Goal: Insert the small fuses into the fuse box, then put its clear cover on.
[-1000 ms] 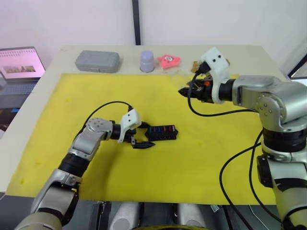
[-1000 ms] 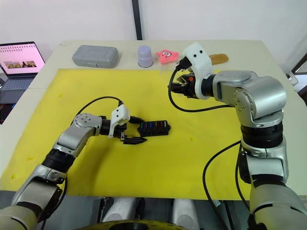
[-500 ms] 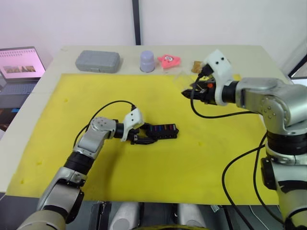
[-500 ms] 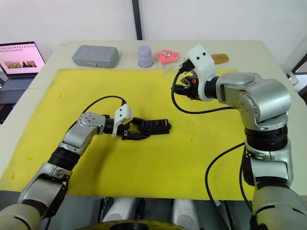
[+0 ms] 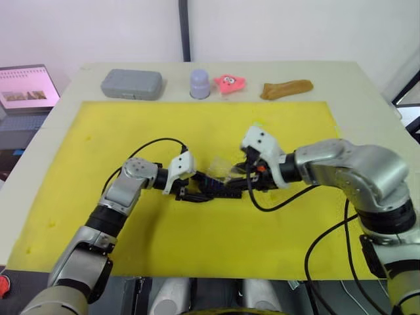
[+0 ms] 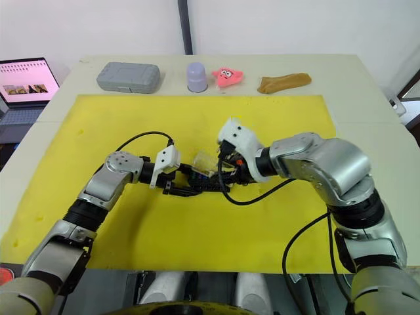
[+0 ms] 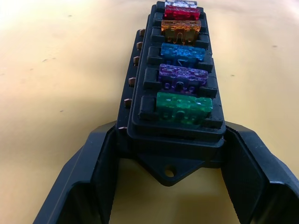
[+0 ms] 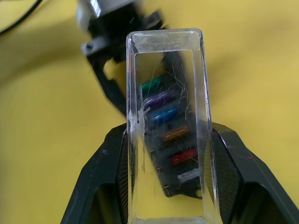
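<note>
All six small fuses [image 7: 180,74] are sitting in their slots in the fuse box [image 7: 175,112] (green nearest the left gripper, then purple, blue, amber, red and a pale one at the far end), so the first half of the job is looking finished. The fuse box is lying near the middle of the yellow mat [image 5: 85,151] that is covering the tabletop [image 5: 367,79]. The left gripper [image 5: 191,192] is bracing it, its two black fingers [image 7: 88,177] standing either side of the box's near end and pressing or all but pressing against its sides.

From the opposite end of the fuse box, the right gripper [image 6: 226,176] is bringing in the clear cover [image 8: 167,126], clamped between its fingers by the long sides. The cover is hovering over the box, tilted and not yet seated; through it the row of fuses is showing in the right wrist view. What is remaining, judging from this, is to line the cover up with the box and press it home.

Well beyond the fuse box, off the mat's far edge, a grey case [image 5: 131,83], a lilac cup [image 5: 200,83], a pink toy [image 5: 230,83] and a brown object [image 5: 287,88] are lying unused.
</note>
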### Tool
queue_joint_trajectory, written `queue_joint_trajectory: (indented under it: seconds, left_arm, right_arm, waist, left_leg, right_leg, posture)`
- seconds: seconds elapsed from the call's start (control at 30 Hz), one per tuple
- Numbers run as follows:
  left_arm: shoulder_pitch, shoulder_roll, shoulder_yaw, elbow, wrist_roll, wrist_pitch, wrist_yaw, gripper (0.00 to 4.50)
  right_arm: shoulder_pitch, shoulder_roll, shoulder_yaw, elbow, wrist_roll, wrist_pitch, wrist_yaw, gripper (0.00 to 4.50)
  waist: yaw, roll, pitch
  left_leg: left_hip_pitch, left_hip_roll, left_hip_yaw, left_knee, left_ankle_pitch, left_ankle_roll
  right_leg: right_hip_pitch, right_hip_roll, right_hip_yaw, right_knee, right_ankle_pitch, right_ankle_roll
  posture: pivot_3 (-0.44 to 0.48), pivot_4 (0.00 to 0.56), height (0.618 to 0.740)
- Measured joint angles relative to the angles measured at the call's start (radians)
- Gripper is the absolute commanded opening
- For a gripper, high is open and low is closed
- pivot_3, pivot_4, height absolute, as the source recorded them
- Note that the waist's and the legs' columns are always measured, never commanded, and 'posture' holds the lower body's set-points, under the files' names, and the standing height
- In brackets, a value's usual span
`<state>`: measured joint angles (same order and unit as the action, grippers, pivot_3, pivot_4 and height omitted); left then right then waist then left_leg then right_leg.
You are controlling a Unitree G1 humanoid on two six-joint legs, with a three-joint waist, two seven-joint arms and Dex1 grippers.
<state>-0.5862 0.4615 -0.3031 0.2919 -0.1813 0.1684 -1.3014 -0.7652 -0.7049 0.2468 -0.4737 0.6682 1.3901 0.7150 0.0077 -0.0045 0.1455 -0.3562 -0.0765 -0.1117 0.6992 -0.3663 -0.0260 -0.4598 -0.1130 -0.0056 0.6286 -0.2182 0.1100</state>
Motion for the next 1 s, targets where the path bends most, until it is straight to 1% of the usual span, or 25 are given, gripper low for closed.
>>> queue_joint_trajectory:
  seconds: [0.33, 0.47, 0.63, 1.0]
  left_arm:
    - [-0.009, 0.008, -0.006, 0.019, 0.021, -0.045, -0.035, 2.55]
    - [-0.009, 0.008, -0.006, 0.019, 0.022, -0.048, -0.037, 2.55]
    - [-0.007, 0.009, -0.005, 0.018, 0.022, -0.048, -0.037, 2.55]
    - [0.003, 0.010, 0.000, 0.011, 0.027, -0.048, -0.034, 2.55]
  right_arm:
    - [-0.065, -0.025, 0.166, 0.034, -0.051, -0.054, 0.061, 1.70]
    - [-0.084, -0.026, 0.193, 0.047, -0.076, -0.083, 0.082, 1.70]
    - [-0.111, -0.030, 0.261, 0.069, -0.136, -0.137, 0.109, 1.70]
    - [-0.126, -0.033, 0.329, 0.088, -0.226, -0.214, 0.160, 1.70]
  waist:
    - [-0.004, 0.000, 0.000]
    - [-0.004, 0.000, 0.000]
    - [-0.006, 0.000, 0.000]
    - [-0.010, 0.000, 0.000]
  left_leg:
    - [0.000, 0.000, 0.000, 0.000, 0.000, 0.000]
    - [0.000, 0.000, 0.000, 0.000, 0.000, 0.000]
    - [0.000, 0.000, 0.000, 0.000, 0.000, 0.000]
    - [0.000, 0.000, 0.000, 0.000, 0.000, 0.000]
  right_leg:
    - [0.000, 0.000, 0.000, 0.000, 0.000, 0.000]
    - [0.000, 0.000, 0.000, 0.000, 0.000, 0.000]
    - [0.000, 0.000, -0.001, 0.000, 0.000, 0.000]
    - [0.000, 0.000, -0.001, 0.000, 0.000, 0.000]
  posture:
    - [0.000, 0.150, 0.740]
    - [0.000, 0.150, 0.740]
    - [0.000, 0.150, 0.740]
    - [0.000, 0.150, 0.740]
